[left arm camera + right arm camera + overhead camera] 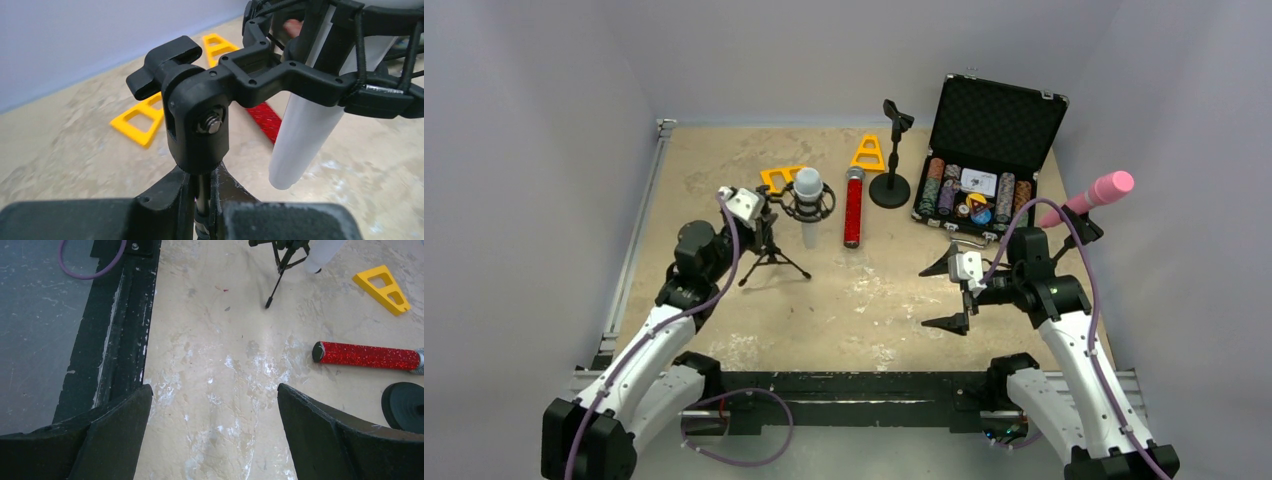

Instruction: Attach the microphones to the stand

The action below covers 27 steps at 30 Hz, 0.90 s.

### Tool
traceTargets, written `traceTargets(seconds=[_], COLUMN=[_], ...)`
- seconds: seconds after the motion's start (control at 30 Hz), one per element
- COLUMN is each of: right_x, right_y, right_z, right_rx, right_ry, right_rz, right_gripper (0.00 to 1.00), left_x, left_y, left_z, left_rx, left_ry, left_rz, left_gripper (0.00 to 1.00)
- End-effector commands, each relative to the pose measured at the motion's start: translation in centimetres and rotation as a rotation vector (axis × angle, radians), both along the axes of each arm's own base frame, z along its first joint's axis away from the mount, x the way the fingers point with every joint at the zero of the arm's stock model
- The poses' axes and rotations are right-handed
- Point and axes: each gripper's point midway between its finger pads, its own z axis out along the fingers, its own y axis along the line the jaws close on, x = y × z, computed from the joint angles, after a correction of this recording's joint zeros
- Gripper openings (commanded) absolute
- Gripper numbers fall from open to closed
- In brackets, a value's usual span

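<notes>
Left fingers (pixel 165 195) clamp the tripod stand (pixel 197 125) post, moving it, white microphone (pixel 300 135) already mounted; right fingers (pixel 115 430) spread wide, empty; red microphone (pixel 367 355) lies on the table (pixel 220 390), unattached.

White microphone (pixel 808 190), grey mesh head up, hangs upright in the black shock mount (pixel 826 205) of the tripod stand (pixel 771 250), left of centre. Glittery red microphone (pixel 853 212) lies flat just to its right, silver head at the far end. Round-base stand (pixel 891 165) is upright just beyond it, to the right. Pink microphone (pixel 1094 195) sits tilted in a black clip (pixel 1084 226) at far right, head up and to the right.
</notes>
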Motion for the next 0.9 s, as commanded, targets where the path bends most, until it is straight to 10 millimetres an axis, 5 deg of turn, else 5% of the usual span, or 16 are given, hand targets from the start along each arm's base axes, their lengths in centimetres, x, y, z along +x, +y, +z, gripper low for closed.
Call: traceTargets(seconds=[0.0,0.3,0.57,0.87], right_x=[-0.5,-0.8,-0.7,-0.6], right_y=[0.2,0.3,0.3,0.3], right_z=[0.8,1.0,1.0,0.8], right_rx=[0.030,0.040,0.038,0.033], right_ry=[-0.016,-0.015,-0.016,-0.008], right_rz=[0.022,0.034,0.035,0.033], right_gripper=[0.99,0.99,0.99,0.99], left_x=[4.0,10.7,13.7,14.5], left_y=[5.2,14.0,18.6,18.8], left_z=[8.3,9.5,9.3,6.3], left_rx=[-0.156,-0.228,-0.062,-0.060], left_ry=[-0.199,-0.248,-0.307,-0.247], left_rz=[0.263,0.494,0.627,0.611], left_gripper=[0.00,0.00,0.00,0.00])
